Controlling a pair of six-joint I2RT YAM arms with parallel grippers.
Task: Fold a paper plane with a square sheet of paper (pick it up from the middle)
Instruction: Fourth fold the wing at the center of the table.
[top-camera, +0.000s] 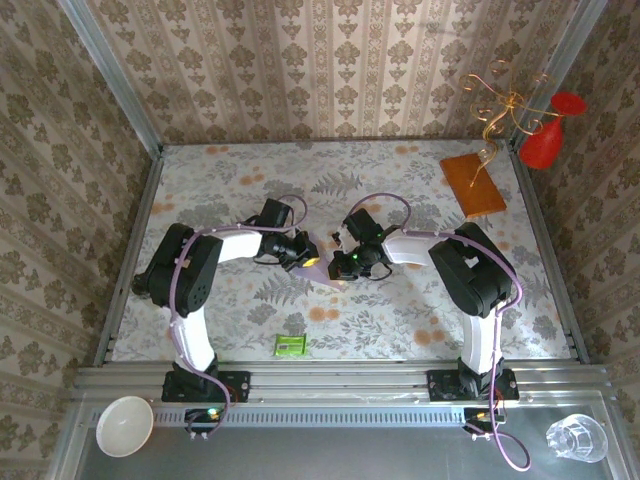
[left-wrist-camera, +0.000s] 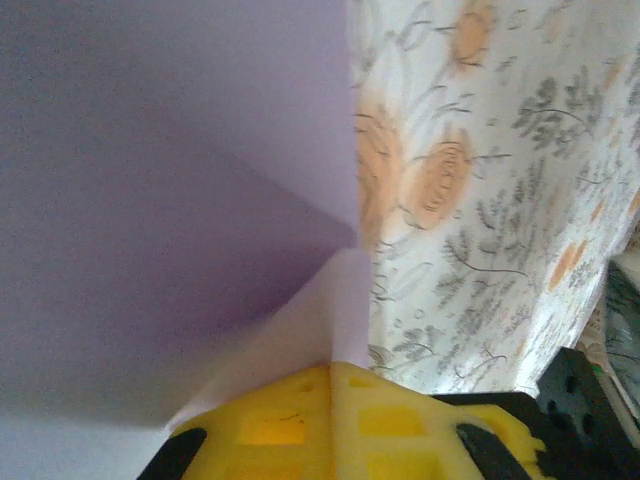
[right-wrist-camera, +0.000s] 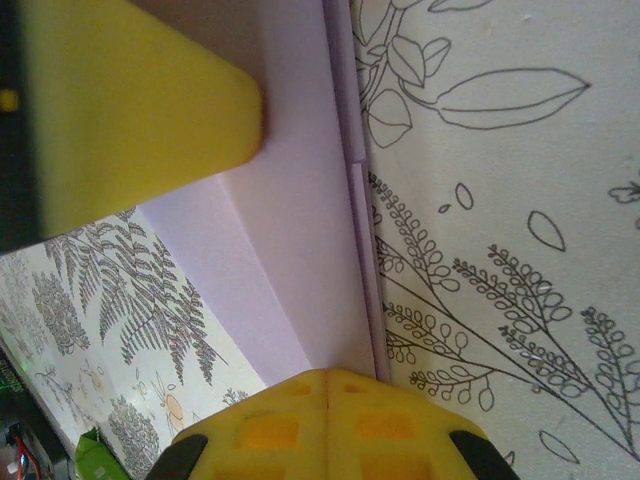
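At the table's centre, the left gripper (left-wrist-camera: 331, 378) has its yellow jaws pressed together, tips set against a folded flap of the sheet of paper (left-wrist-camera: 150, 200). Whether a layer is caught between them cannot be told. The right gripper (right-wrist-camera: 326, 385) faces it from the other side, jaws likewise pressed together, tips at the sheet's straight doubled edge. Its wrist view shows one yellow finger (right-wrist-camera: 130, 110) of the left gripper bearing on the paper just beyond.

The sheet is pale lavender and partly folded, with a diagonal crease showing. It lies between the two grippers on the floral table cover (top-camera: 420, 310).

Other items noted:
- A small green packet (top-camera: 290, 345) lies near the front edge, apart from the paper.
- An orange-brown board (top-camera: 473, 183) lies at the far right corner.
- A red glass (top-camera: 548, 135) stands tilted beside that corner.
- A white bowl (top-camera: 124, 425) and a clear glass (top-camera: 577, 438) stand on the front ledge.
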